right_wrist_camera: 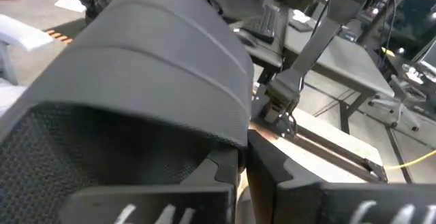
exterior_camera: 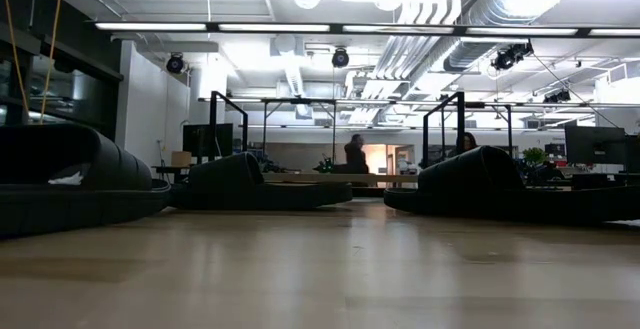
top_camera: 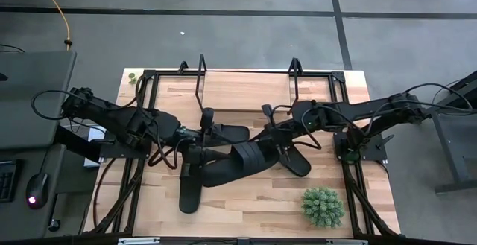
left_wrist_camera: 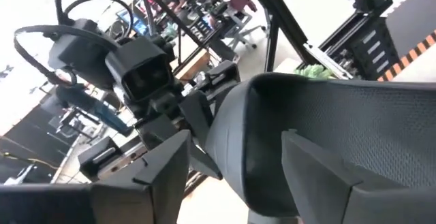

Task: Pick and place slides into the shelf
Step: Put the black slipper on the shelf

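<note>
No slide is on the shelf [top_camera: 246, 88] yet: one slide [top_camera: 242, 163] hangs mid-table between both arms, right gripper [top_camera: 272, 142] clamped on its strap, left gripper [top_camera: 200, 154] spread at its heel, three others on the table.

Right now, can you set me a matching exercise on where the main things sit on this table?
Things:
1. matte black slide sandal, wide strap up
2. matte black slide sandal lying alone
3. green spiky plant
4. light wooden shelf with black tube uprights

Places:
A. near right corner
B. far side, board bare
C. between left gripper and right gripper
D. near side, left of centre

Pairs: 1-C, 2-D, 3-A, 4-B
</note>
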